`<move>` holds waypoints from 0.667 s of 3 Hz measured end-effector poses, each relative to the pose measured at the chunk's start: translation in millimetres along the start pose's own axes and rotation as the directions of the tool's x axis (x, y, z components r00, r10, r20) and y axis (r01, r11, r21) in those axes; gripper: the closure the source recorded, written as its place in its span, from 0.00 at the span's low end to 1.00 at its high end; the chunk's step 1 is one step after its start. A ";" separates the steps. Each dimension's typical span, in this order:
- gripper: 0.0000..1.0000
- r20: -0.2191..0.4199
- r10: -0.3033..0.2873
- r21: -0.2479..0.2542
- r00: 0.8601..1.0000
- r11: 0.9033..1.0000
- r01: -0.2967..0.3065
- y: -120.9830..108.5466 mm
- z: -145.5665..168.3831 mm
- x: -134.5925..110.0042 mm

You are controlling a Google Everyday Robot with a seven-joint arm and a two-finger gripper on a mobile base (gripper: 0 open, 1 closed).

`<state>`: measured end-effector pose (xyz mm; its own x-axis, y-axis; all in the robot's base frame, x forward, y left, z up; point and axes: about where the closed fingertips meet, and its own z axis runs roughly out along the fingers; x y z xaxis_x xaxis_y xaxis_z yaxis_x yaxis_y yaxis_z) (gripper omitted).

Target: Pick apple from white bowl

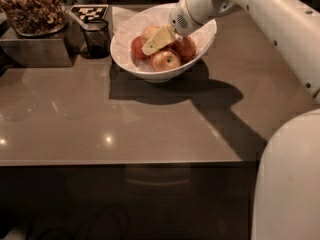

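The white bowl (125, 41) stands at the back middle of the brown counter and holds several apples. The pale yellow-gold apple (149, 32) lies at the bowl's back left, partly covered by my gripper. Redder apples lie at the left (136, 48), front (166, 60) and right (186, 49). My gripper (151, 46) reaches in from the upper right, slanting down and left over the apples, its tip between the pale apple and the left red one. I cannot tell if it touches an apple.
A small dark glass cup (96, 38) stands just left of the bowl. A checkered tag (90, 12) lies behind it. A container of nuts (32, 9) sits on a grey box (35, 51) at the far left. The counter's front edge (125, 162) runs across the view.
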<state>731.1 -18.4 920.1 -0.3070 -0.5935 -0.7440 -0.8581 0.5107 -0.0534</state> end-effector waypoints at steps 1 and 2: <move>0.27 -0.003 0.000 -0.005 1.000 1.000 0.000 0.4 2.0 0.1; 0.50 -0.001 0.007 0.006 1.000 1.000 -0.007 0.5 2.8 1.5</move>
<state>731.4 -17.3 917.1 -0.3135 -0.5906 -0.7436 -0.8533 0.5188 -0.0524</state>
